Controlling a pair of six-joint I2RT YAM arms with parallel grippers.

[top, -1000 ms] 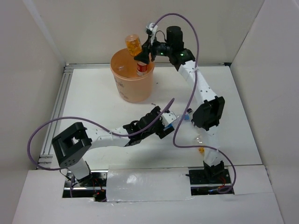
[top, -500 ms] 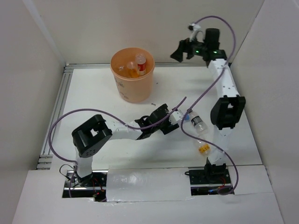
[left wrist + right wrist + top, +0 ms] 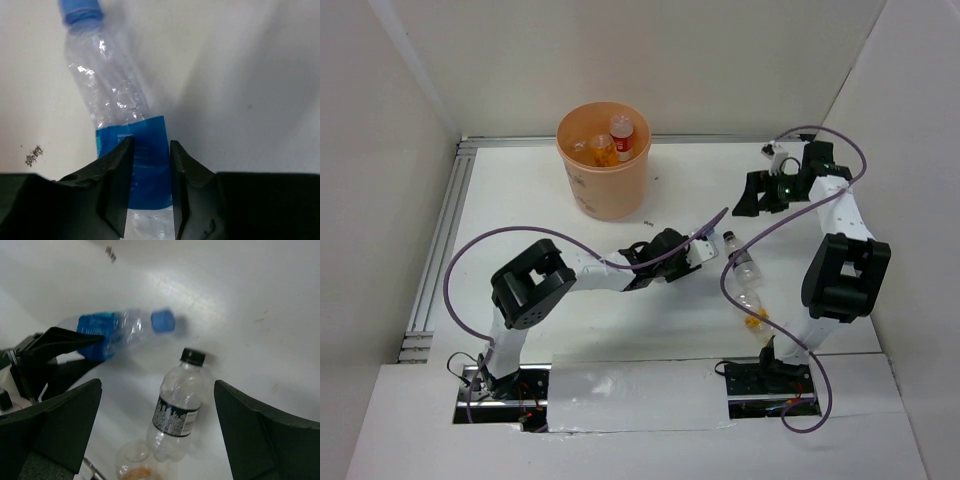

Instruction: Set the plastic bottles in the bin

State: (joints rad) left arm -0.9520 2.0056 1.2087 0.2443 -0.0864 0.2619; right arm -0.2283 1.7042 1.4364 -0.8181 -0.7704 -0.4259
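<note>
Step, likely: pickup. Left claw (image 3: pixel 151 150) pinches blue-label bottle (image 3: pixel 115 100), lying on tabletop (image 3: pixel 520 210) near-right of bin (image 3: pixel 605 190). Right claw (image 3: pixel 157 384) wide, empty, above black-capped bottle (image 3: pixel 175 410). Next: lift, carry over bin, release.

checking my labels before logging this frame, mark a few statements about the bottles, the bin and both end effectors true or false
1. The left end effector grips the clear plastic bottle with a blue label and blue cap. True.
2. The right end effector holds the clear black-capped plastic bottle. False: its fingers are wide open and empty; that bottle lies on the white table.
3. The round orange-peach plastic bin is empty. False: it holds an orange bottle and a red-and-white-labelled bottle.
4. The black-capped bottle is outside the bin. True.
</note>
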